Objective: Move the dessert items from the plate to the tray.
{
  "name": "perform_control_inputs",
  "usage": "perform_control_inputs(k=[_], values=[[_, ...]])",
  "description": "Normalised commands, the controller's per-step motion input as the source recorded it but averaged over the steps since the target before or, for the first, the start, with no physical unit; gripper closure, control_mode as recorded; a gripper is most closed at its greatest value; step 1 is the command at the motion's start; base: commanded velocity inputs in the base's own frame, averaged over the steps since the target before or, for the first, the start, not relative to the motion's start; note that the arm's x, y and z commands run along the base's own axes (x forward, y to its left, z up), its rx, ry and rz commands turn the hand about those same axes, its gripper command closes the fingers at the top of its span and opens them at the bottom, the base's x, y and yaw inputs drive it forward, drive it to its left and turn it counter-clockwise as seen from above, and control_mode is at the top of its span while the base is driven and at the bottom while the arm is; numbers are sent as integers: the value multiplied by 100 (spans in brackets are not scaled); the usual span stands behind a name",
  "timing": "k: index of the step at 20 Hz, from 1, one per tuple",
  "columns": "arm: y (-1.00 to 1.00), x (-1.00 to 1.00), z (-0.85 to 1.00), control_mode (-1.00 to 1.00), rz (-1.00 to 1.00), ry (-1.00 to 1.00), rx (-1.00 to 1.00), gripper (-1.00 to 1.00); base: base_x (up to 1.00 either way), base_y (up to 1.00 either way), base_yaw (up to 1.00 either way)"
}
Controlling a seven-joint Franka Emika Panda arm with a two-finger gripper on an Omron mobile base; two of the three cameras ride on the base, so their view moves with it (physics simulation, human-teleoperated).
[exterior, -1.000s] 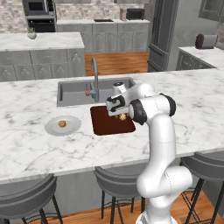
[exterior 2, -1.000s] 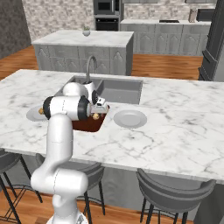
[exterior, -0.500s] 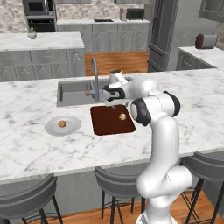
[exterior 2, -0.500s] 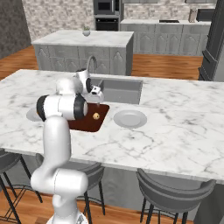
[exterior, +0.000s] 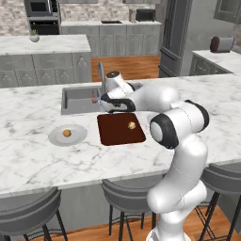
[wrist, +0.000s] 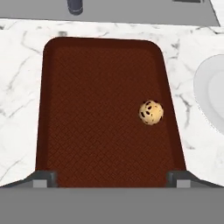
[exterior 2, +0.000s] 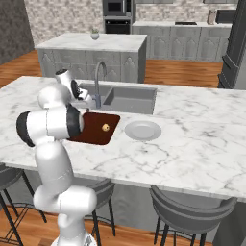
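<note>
One dessert item [exterior: 132, 125] lies on the tray [exterior: 113, 136], toward its right half in the left base view, clear of the rim. In the hand view it sits alone on the brown surface [wrist: 87, 109], nothing touching it. The second dessert item [exterior: 67, 133] rests on the plate [exterior: 56, 139], left of the tray on the marble table [exterior: 28, 160]. A second plate [exterior 2: 132, 132] lies bare on the tray's other side.

Gripper [exterior: 104, 102] hangs over the tray's far edge, near the sink [exterior: 75, 96] and faucet [exterior: 100, 75]. Fingers [wrist: 43, 178] are spread wide and released, with nothing between them.

Step in hand, as judged: first transfer is done, with one item delivered and one left. About halfway through the task.

Next move calls for swinging the hand left across the tray to the plate, centring the spread fingers over the remaining item, descending and closing on it. The item is small and round, so an off-centre close could roll it across the plate. Descent should stop short of the plate surface. The lift then needs to clear the tray's rim.
</note>
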Motion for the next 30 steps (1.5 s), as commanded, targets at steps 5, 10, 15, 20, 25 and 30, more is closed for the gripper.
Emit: perform_control_inputs(k=[5, 10, 15, 20, 25, 30], values=[[34, -41, 0, -100, 16, -20, 22, -100, 0, 0, 0], [37, 13, 31, -100, 26, 7, 5, -100, 0, 0, 0], [24, 27, 54, -100, 35, 34, 0, -100, 0, 0, 0], [55, 2, 12, -100, 24, 16, -4, -100, 0, 0, 0], [59, 0, -14, -100, 16, -3, -3, -100, 0, 0, 0], [68, 0, -22, -100, 7, -3, -4, -100, 0, 0, 0]])
